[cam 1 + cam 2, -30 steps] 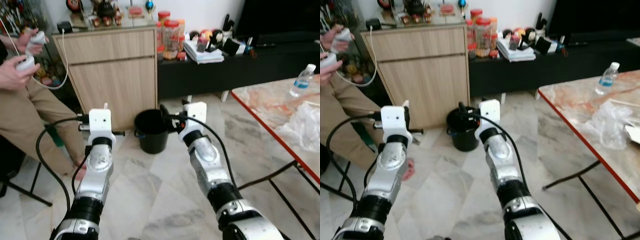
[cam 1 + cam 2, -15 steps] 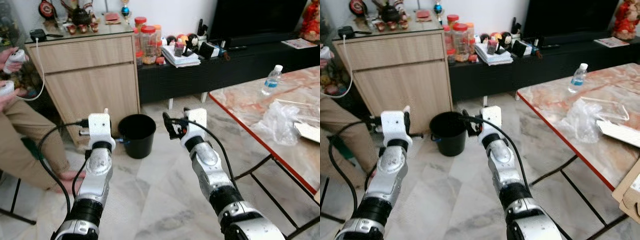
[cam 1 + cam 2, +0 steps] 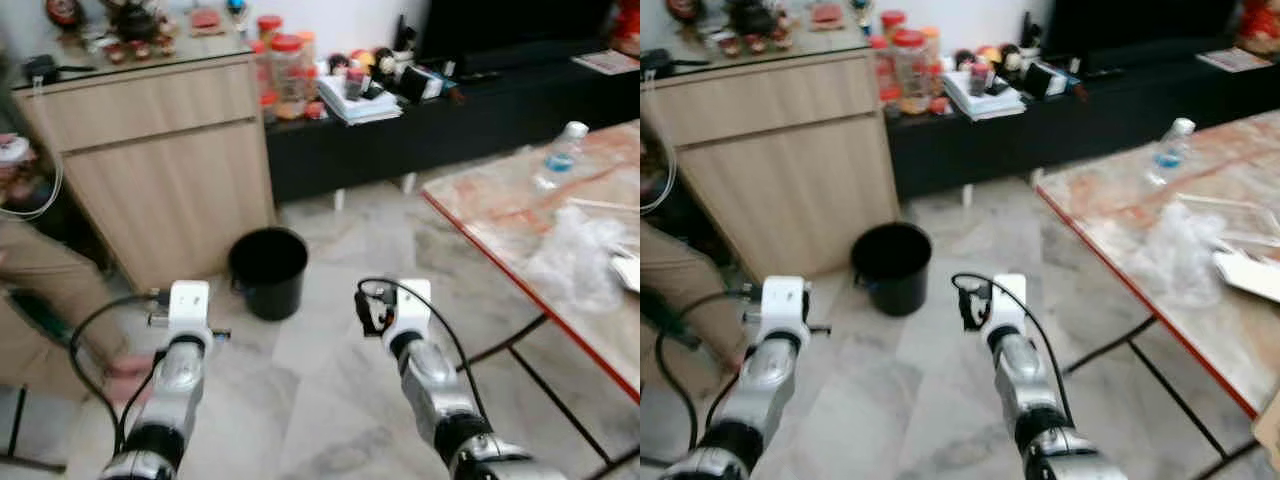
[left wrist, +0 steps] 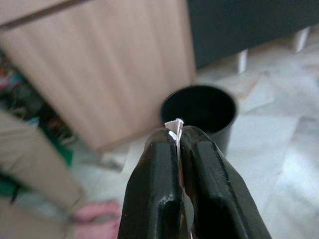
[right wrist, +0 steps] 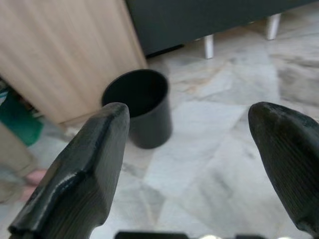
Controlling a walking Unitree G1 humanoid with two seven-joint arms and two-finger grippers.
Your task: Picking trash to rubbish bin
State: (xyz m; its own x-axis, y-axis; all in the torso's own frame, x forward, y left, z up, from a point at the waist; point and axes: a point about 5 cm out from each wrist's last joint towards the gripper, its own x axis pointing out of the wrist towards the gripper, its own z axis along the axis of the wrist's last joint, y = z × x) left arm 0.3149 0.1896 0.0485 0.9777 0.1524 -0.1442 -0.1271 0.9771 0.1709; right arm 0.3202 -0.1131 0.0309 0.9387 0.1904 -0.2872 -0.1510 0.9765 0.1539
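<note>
The black rubbish bin (image 3: 268, 270) stands on the marble floor in front of a wooden cabinet, ahead of both arms. My left gripper (image 4: 174, 133) is shut on a thin white scrap of trash (image 4: 174, 124), whose tip pokes out between the fingertips. Seen along the left wrist, the bin's open mouth (image 4: 199, 105) lies just beyond the scrap. My right gripper (image 5: 189, 115) is open with nothing between its fingers, and it faces the bin (image 5: 141, 112) from a short way off. Both arms are held low, short of the bin.
A wooden cabinet (image 3: 160, 150) stands behind the bin, and a black TV console (image 3: 420, 130) runs to its right. A red-edged marble table (image 3: 520, 215) on the right carries a water bottle (image 3: 560, 155) and a clear plastic bag (image 3: 575, 265). A person's tan trouser leg (image 3: 40, 270) is at far left.
The camera has swung and the picture is now blurred. Both arms sit lower in view and farther back from the bin. The left gripper stays shut.
</note>
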